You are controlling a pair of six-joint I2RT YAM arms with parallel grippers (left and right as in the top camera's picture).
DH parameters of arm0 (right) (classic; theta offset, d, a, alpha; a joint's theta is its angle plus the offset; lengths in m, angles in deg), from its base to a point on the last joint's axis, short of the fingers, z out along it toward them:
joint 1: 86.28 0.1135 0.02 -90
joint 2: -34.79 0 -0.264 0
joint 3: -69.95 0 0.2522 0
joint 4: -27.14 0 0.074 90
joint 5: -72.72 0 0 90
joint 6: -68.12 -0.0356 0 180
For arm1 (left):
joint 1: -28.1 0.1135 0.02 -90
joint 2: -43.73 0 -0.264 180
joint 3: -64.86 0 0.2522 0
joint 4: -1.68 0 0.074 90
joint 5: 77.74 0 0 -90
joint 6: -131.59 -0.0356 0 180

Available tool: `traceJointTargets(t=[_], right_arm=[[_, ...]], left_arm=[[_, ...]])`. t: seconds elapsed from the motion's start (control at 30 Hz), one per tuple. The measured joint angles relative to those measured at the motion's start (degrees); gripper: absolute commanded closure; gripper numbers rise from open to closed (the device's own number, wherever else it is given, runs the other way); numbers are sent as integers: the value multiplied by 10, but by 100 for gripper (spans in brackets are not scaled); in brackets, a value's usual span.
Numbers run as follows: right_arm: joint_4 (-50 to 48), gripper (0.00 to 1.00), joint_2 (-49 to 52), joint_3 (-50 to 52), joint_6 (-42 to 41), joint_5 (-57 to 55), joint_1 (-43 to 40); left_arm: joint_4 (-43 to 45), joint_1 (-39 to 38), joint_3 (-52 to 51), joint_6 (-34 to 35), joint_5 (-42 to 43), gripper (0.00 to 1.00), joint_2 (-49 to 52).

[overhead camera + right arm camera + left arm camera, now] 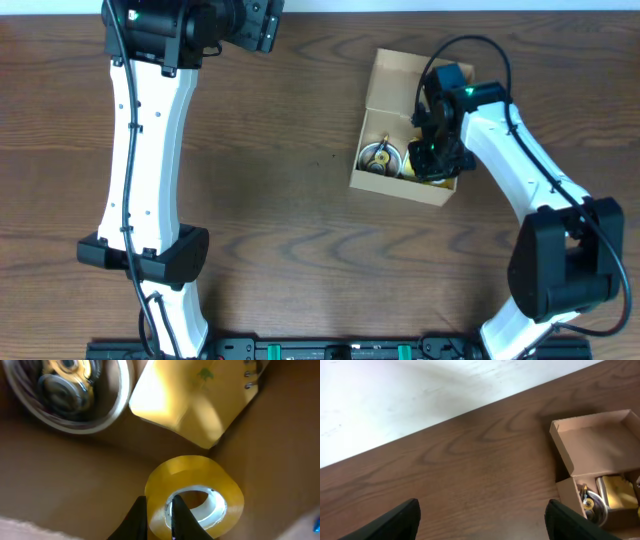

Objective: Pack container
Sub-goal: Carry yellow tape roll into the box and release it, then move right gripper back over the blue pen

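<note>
Yellow tape [200, 482] is pinched by its wall in my right tool [159, 519], low inside the open cardboard box [395, 190] on the right of the counter [300, 150]; released tilted, it may lean on the notepad [187, 402], while my left tool [482, 510] hangs spread, well apart.

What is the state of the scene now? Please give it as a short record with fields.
container: small tan cardboard box, flap lid open, on the dark wooden table
inside: yellow tape roll, yellow spiral notepad, pale round roll
right jaws: inside the box, shut on the yellow tape roll's wall
left jaws: wide open, nothing between them, above the table, apart from the box
</note>
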Motion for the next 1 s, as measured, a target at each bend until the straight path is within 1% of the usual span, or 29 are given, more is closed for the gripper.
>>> traceJointTargets(t=[0.13, 0.17, 0.2, 0.23, 0.27, 0.37, 0.47, 0.53, 0.63, 0.67, 0.7, 0.77, 0.8, 0.87, 0.9, 1.0], right_arm=[[-4, 88, 0, 9, -5, -3, 0], [-6, 83, 0, 13, -8, -4, -1], [-8, 65, 0, 18, -9, -5, -2], [-9, 39, 0, 25, -12, -5, -3], [-10, 31, 0, 28, -15, -7, -4], [-17, 32, 0, 29, -14, -9, -6], [-14, 39, 0, 23, -16, -10, -6], [-6, 43, 0, 0, -15, -10, -7], [20, 38, 0, -77, -16, -13, -14], [30, 34, 0, -108, -17, -16, -20], [43, 25, 0, -138, -15, -22, -29], [59, 17, -1, -174, -12, -35, -53], [66, 17, -3, -183, -13, -43, -73], [75, 23, -3, -184, -14, -52, -113], [76, 24, -3, -181, -13, -55, -130], [68, 23, -3, -162, -14, -64, -190]], left_arm=[[-1, 0, 0, 0, 0, 20, 0], [-2, 0, 0, 0, 0, 20, 0], [-2, 0, 0, 0, 0, 19, 0], [-2, 0, 0, 0, 0, 18, 0], [-2, 0, 0, 0, 0, 18, 0], [0, 0, 0, 0, 0, 18, 0], [1, 0, 0, 0, 2, 18, 0], [1, 0, 0, 0, 5, 18, 0], [1, 0, 0, 0, 9, 18, 0], [1, 0, 0, 0, 10, 18, 0], [0, 0, 0, 0, 10, 18, 0], [1, 0, 0, 0, 11, 18, 0], [1, 0, 0, 0, 11, 18, 0], [1, 0, 0, 0, 12, 18, 0], [1, 0, 0, 0, 13, 18, 0], [1, 0, 0, 0, 15, 18, 0]])
